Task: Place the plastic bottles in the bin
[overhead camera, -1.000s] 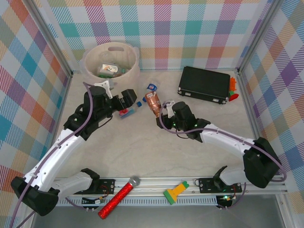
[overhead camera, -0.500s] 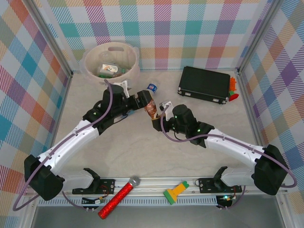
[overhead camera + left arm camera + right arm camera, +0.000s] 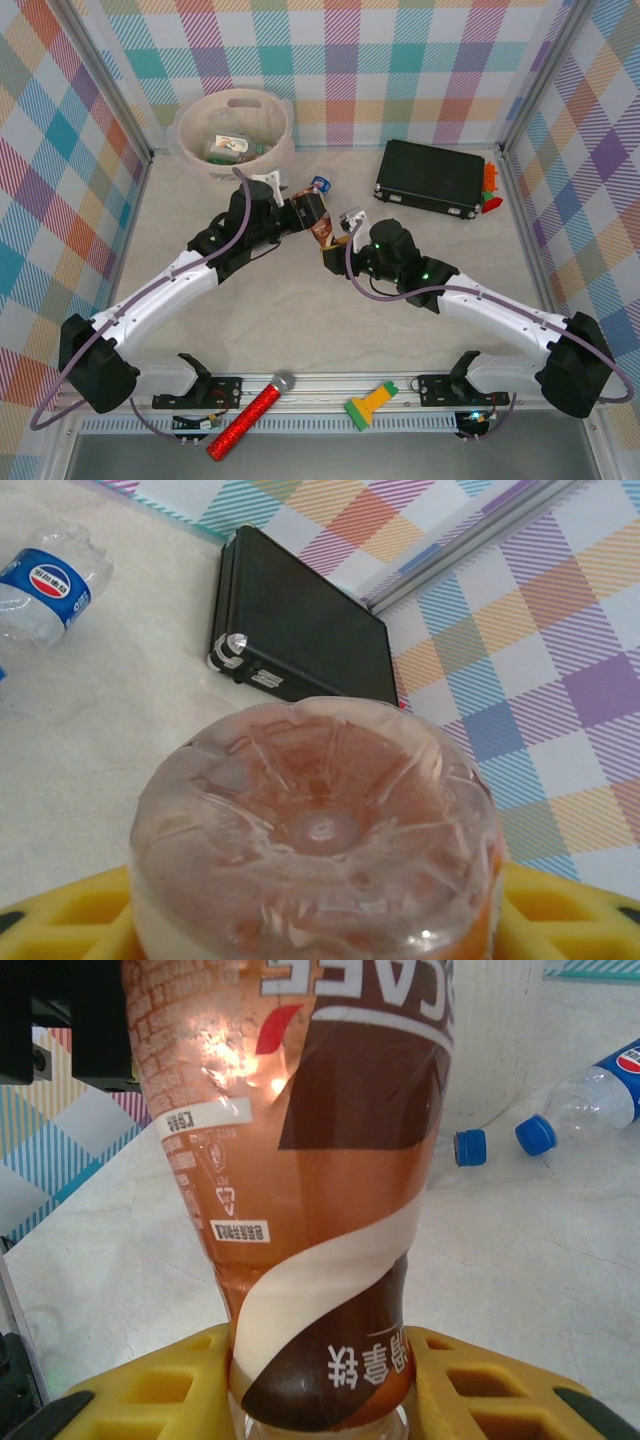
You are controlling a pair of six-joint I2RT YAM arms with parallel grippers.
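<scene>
1. Bottle (image 3: 320, 222) with brown label is sitting between both hands, apart from the bin (image 3: 285, 140).
2. Right hand (image 3: 338, 250) is gripping its neck end.
3. Left hand (image 3: 297, 210) is gripping its base.

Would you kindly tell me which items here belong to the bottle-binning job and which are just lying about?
Job: brown bottle, blue-label bottle, bottles already inside, bin.
Lying about: black case, red microphone, green-and-yellow torch.
</scene>
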